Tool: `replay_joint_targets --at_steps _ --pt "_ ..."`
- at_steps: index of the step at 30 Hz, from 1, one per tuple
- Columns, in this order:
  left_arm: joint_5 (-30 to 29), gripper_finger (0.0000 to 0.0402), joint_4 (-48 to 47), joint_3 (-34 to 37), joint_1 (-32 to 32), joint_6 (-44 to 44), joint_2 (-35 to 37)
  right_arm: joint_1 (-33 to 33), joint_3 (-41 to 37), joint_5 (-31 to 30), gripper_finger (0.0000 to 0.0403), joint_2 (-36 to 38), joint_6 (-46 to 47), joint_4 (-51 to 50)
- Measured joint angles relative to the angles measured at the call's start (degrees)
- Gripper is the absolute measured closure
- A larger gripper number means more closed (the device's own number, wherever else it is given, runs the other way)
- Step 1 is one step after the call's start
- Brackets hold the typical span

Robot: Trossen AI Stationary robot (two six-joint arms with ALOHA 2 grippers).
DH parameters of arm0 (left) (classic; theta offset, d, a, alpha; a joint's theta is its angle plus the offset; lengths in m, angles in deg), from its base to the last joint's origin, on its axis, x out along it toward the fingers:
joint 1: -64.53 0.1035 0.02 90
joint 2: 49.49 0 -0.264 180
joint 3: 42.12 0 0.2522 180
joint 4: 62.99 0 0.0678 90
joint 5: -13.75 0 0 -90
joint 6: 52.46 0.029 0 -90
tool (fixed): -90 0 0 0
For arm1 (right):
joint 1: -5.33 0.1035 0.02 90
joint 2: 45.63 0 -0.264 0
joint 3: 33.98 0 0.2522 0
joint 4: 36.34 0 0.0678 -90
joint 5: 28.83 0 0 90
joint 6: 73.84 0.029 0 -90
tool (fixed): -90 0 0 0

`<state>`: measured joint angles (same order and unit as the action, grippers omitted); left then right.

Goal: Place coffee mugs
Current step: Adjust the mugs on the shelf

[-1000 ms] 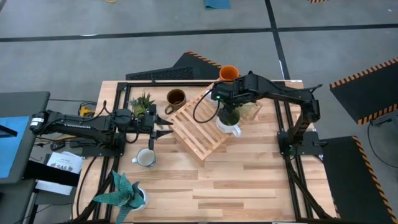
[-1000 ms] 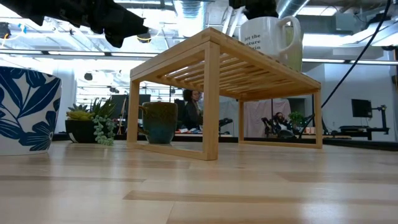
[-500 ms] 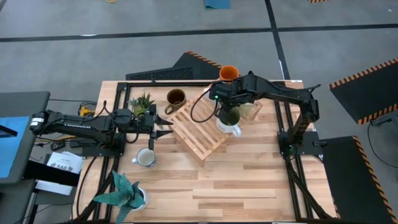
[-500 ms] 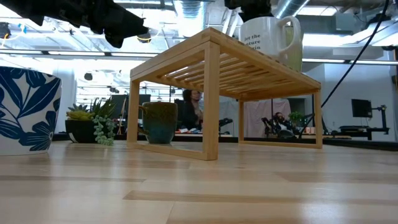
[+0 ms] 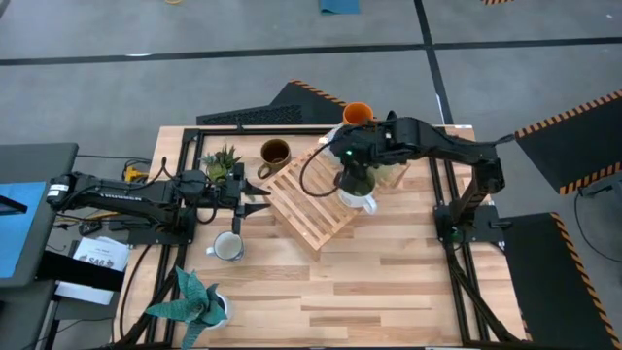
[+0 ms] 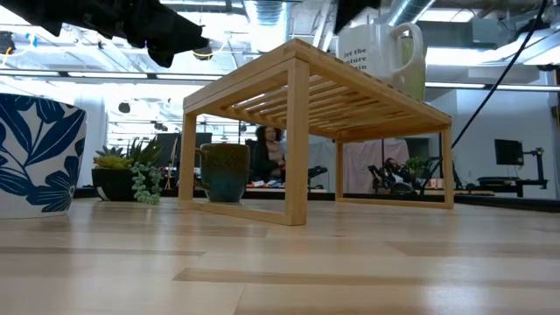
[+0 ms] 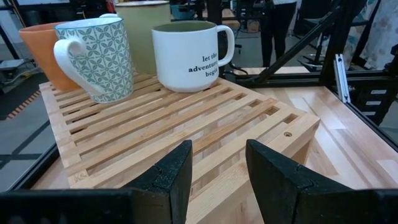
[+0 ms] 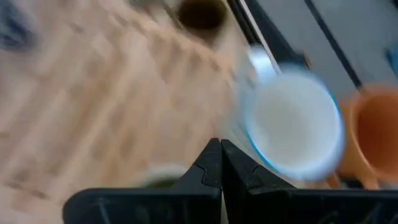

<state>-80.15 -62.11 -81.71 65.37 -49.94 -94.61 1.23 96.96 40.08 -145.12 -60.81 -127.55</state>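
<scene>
A slatted wood rack (image 5: 309, 199) stands mid-table. On its right part stand a white lettered mug (image 7: 189, 56), a green-patterned mug (image 7: 93, 56), an orange mug (image 5: 358, 114) and a pale green mug (image 7: 143, 12). A dark brown mug (image 5: 275, 153) and a cream mug (image 5: 228, 246) stand on the table. My right gripper (image 8: 217, 152) is shut and empty, above the white lettered mug (image 5: 362, 201). My left gripper (image 7: 217, 165) is open and empty, level at the rack's left corner (image 5: 258, 190).
A small succulent pot (image 5: 224, 160) stands near the left arm's wrist. A white pot with a plant (image 5: 199, 301) stands near the table's front left. There is bare tabletop (image 5: 389, 282) in front of the rack. People show in the room behind the table (image 6: 267, 153).
My right gripper has risen from the white lettered mug, nearly out of the top of the low view, and stays shut. The mug stays upright on the rack.
</scene>
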Motion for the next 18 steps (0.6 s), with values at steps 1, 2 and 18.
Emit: replay_joint_targets --at_steps 1,2,18 --pt "0.00 0.0264 0.00 0.00 -0.02 0.00 0.00 0.90 0.07 1.02 0.0384 0.12 -0.83 2.08" --pt "0.00 0.0264 0.02 0.00 -0.02 0.00 0.00 1.82 0.06 2.53 0.0384 0.12 -1.46 3.06" --pt "-0.01 0.0264 0.02 0.00 -0.01 0.00 0.00 13.18 -0.07 7.56 0.0383 -4.08 -2.34 1.25"
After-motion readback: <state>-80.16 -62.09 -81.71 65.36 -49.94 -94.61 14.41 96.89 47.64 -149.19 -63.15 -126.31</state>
